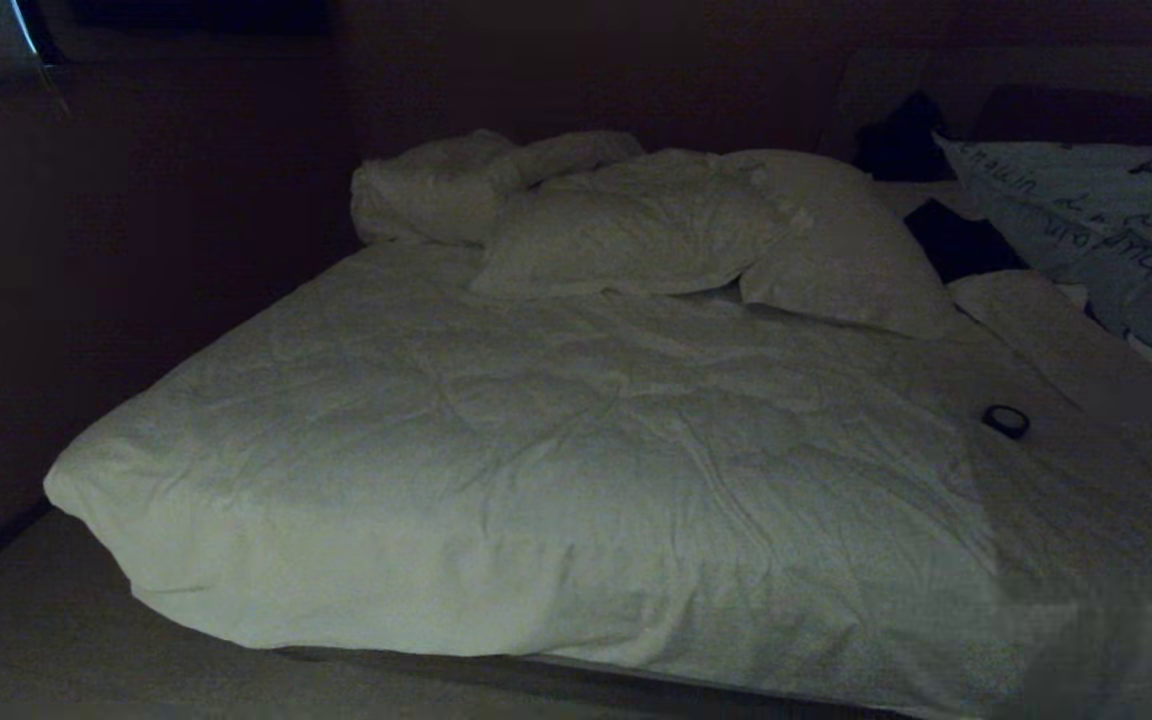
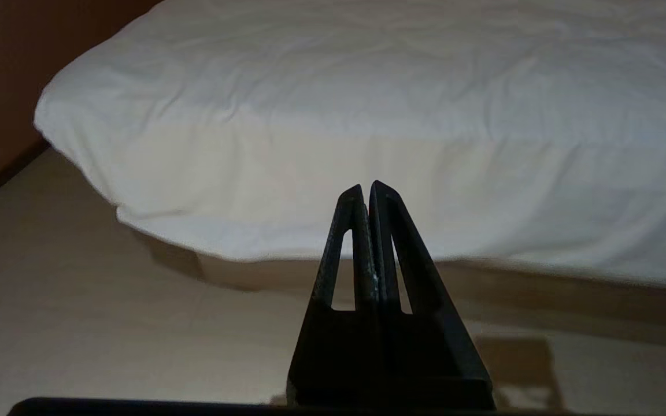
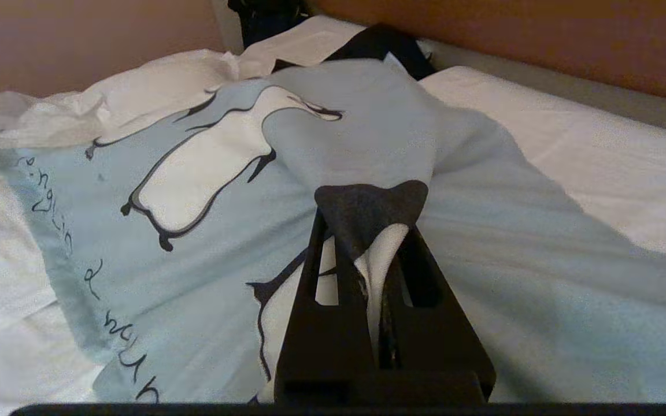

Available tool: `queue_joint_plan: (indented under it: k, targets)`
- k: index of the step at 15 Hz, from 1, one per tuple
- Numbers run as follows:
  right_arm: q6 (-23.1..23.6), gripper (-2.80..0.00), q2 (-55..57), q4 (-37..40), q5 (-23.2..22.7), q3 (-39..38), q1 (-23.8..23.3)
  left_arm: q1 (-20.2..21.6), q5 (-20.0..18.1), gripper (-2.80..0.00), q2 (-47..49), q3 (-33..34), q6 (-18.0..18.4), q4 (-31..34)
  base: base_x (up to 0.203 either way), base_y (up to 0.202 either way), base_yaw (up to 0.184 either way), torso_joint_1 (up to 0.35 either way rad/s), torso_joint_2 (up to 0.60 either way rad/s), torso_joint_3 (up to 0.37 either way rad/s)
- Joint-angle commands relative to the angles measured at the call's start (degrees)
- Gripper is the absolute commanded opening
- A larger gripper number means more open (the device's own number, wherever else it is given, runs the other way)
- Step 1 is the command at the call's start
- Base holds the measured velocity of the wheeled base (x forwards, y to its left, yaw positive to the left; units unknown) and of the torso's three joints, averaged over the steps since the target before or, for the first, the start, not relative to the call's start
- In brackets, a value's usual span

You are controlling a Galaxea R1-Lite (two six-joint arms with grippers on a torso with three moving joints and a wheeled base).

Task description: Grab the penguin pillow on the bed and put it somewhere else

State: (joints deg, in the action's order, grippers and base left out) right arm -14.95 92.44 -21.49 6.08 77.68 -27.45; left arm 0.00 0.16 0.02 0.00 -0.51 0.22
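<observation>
- The room is dim, with dark walls; the bed fills most of the head view, low over a pale floor.
- A wrinkled white duvet covers the bed and hangs over its near edge.
- Crumpled white pillows lie heaped at the far end, toward the middle.
- A small dark ring-shaped object lies on the duvet toward the right.
- The penguin pillow is at the bed's far right, partly cut off in the head view; its pale blue cover shows penguin outlines and black lettering.
- The right pincer reaches over that pillow, its fingers pinching a bunched fold of the cover, so the fabric rises in a peak.
- The left pincer hangs low before the bed's near edge, above the floor, fingers pressed together, touching nothing.
</observation>
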Motion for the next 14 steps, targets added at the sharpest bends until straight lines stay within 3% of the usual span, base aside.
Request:
queue_joint_plan:
  k: [1,14]
  targets:
    - [-0.1,-2.80,-0.1,-0.1,0.2,0.0,0.0,0.0,0.0,-2.80,0.0,0.1,0.0,0.0,-0.194,0.000,0.002,0.000,0.00,0.002]
    - [-0.1,-2.80,-0.8,-0.1,0.2,-0.4,0.0,0.0,0.0,-2.80,0.0,0.1,0.0,0.0,-0.187,0.000,0.000,0.002,0.00,0.002]
